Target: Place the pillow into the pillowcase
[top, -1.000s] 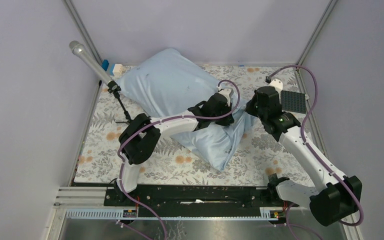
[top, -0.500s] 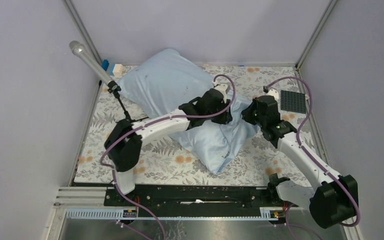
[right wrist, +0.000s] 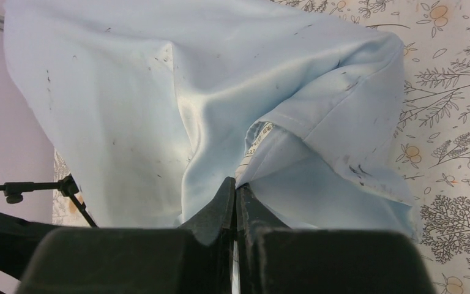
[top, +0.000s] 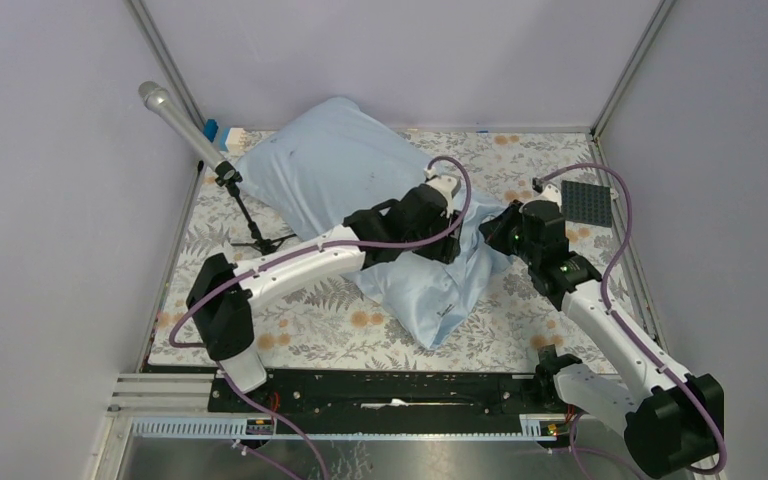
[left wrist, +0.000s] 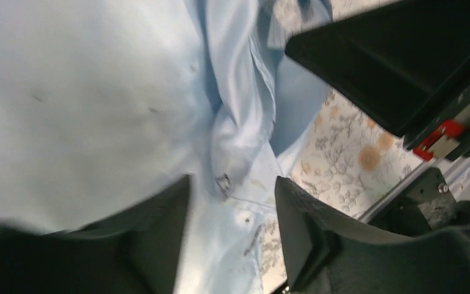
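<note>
- Top external view: the pillowcase lies slantwise on the surface. Its plump end sits near the far left corner, and its slack, crumpled end points toward the near middle, between the two arms.
- The pillow shows nowhere as cream cloth. The blue sack is swollen along most of its length, so I judge that the pillow is inside it, at least for the greater part.
- Right wrist view: the mouth of the sack gapes a little, with a folded hem and a small printed label at its lip. Only blue lining shows within.
- The right tool is pinched tight on that hem, with the edge of the cloth caught between its fingers.
- Left wrist view: the left tool has its fingers spread apart over a twisted fold of the pillowcase and grips nothing. Whether its pads touch the cloth I cannot tell.
- The stuffing looks mostly done. By my reading, what is left is to draw the loose end over the last of the pillow, settle the corners and let go. Whether the near corner is filled is hidden.
- A microphone stand rises just beside the sack's left edge.
- A dark gridded plate lies at the far right, apart from the cloth.
</note>
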Available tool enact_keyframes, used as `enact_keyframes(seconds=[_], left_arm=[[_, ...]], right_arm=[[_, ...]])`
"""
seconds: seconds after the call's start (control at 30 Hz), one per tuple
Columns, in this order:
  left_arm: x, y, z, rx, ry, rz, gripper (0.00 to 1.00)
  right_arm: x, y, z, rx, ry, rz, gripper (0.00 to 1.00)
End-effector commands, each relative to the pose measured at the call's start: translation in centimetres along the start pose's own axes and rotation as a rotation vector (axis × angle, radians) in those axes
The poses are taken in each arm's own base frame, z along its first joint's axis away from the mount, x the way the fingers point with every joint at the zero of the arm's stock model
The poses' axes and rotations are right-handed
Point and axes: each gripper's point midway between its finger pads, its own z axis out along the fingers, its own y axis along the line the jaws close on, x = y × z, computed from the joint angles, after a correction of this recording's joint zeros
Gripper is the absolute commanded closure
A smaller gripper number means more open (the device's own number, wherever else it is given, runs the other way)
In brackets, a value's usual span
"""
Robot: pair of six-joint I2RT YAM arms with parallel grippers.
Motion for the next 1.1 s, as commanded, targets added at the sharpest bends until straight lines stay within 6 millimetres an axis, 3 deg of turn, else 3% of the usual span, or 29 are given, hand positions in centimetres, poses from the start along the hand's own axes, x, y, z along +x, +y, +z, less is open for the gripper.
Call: enact_keyframes(seconds=[0.0, 0.2, 0.3, 0.37, 0.47, 0.5, 0.8, 0.9, 0.97, 1.07], left_arm=[[2.4, 1.5, 0.5, -0.119, 0.050, 0.041, 0.38], [4.1, 1.4, 2.5, -0.116, 0.066, 0.033, 0.37], [2.6, 0.5, 3.3, -0.082, 0.003, 0.016, 0.41], [1.4, -0.2, 3.6, -0.055, -0.028, 0.013, 0.54], [-0.5, -1.3, 3.2, -0.036, -0.044, 0.023, 0.92], [-1.3, -1.8, 2.5, -0.027, -0.058, 0.029, 1.00], [-11.0, -4.4, -9.3, 0.018, -0.276, -0.014, 1.00], [-12.1, -6.3, -11.1, 0.083, -0.291, 0.012, 1.00], [-11.9, -7.7, -11.8, 0.125, -0.271, 0.044, 1.00], [-10.6, -9.9, -12.8, 0.184, -0.236, 0.107, 1.00]], right_arm=[[-0.6, 1.4, -0.4, -0.073, -0.023, 0.022, 1.00], [-0.6, 1.4, -0.7, -0.078, -0.030, 0.022, 1.00], [-0.5, 1.3, -0.8, -0.079, -0.031, 0.024, 1.00], [-0.2, 1.4, -0.9, -0.089, -0.023, 0.032, 1.00], [0.4, 1.6, -1.0, -0.114, -0.005, 0.045, 1.00], [0.6, 1.6, -1.1, -0.121, 0.000, 0.049, 1.00], [2.3, 4.5, -2.0, -0.309, 0.067, 0.189, 1.00], [3.0, 5.3, -2.0, -0.375, 0.097, 0.258, 1.00], [2.7, 6.4, -1.7, -0.415, 0.111, 0.288, 1.00], [-0.5, 9.3, -1.5, -0.489, 0.083, 0.307, 1.00]])
